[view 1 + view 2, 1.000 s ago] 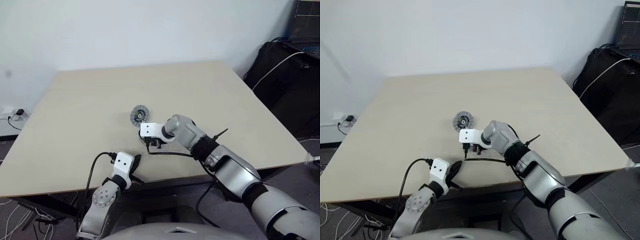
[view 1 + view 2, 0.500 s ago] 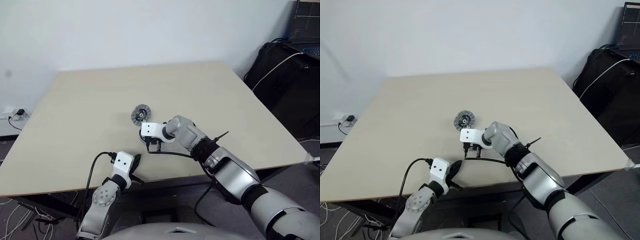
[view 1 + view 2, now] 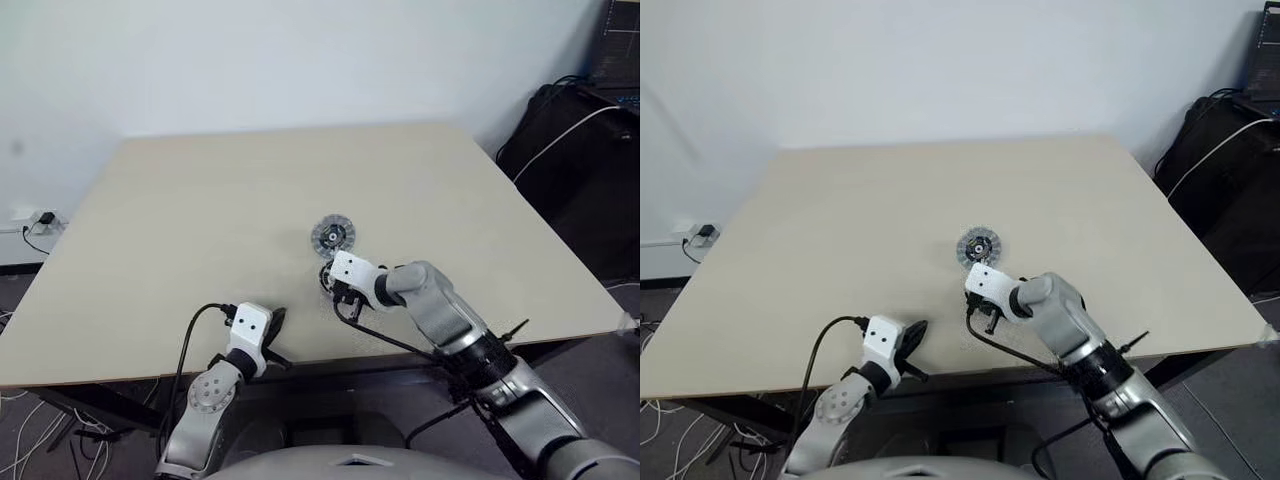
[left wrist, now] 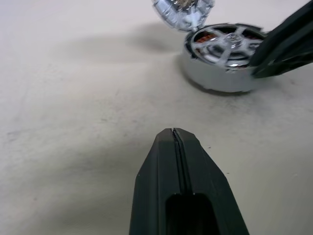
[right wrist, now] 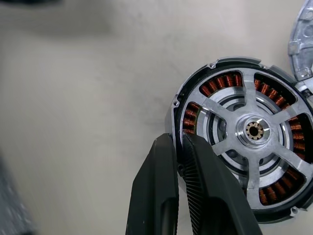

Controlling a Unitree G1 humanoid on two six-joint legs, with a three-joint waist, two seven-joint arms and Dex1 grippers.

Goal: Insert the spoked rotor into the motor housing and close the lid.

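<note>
The motor housing (image 5: 222, 81), a round cup ringed with copper windings, lies on the table in front of me. The spoked rotor (image 5: 254, 130) sits inside it, hub up. My right gripper (image 5: 178, 142) is shut on the housing's rim, with one finger outside the wall and one inside. The lid (image 3: 332, 236), a ribbed silver disc, lies just beyond the housing and touches its far edge. Near the table's front edge my left gripper (image 4: 173, 132) is shut and empty, pointing at the housing (image 4: 220, 81) from a short way off.
The beige table (image 3: 200, 190) stretches wide behind and to both sides of the parts. Its front edge runs just under my left gripper (image 3: 273, 322). Black bags and cables (image 3: 580, 130) stand off the table's right side, below a laptop.
My right gripper has swung to the right and a little nearer, dragging the housing across the table. The lid has come along beside it. The left gripper has stayed put.
</note>
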